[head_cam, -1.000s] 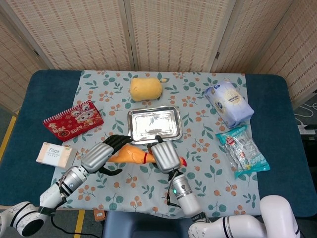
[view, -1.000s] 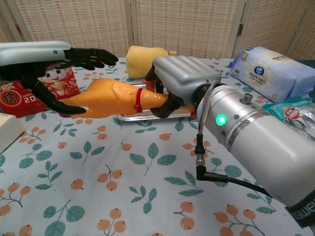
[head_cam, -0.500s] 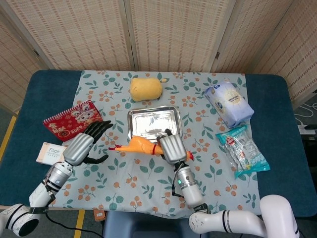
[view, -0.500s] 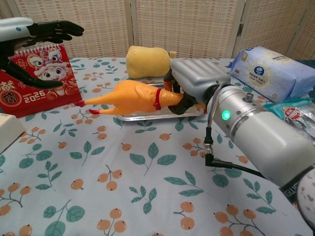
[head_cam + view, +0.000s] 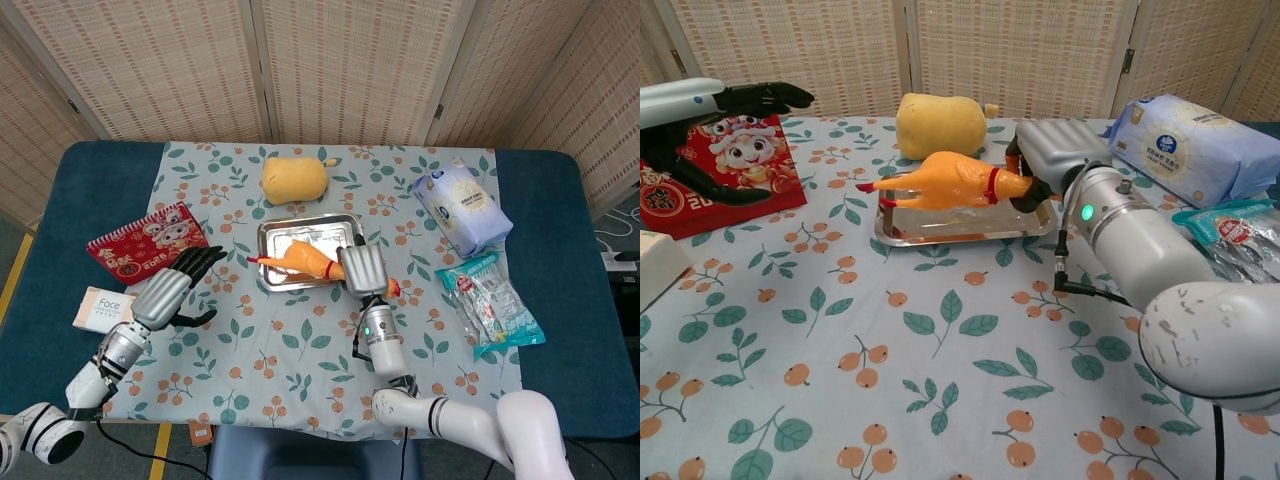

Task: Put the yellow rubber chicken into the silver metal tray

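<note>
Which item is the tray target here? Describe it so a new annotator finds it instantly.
Start at the floral table runner down the middle of the blue table. The silver metal tray sits near its centre, just in front of the yellow plush. It is the only shiny, rectangular metal thing there, and the right hand holds the yellow rubber chicken over it.

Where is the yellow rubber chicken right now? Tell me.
The yellow rubber chicken is over the silver metal tray at table centre, gripped at its neck end by the right hand, its feet pointing toward the red calendar.
</note>
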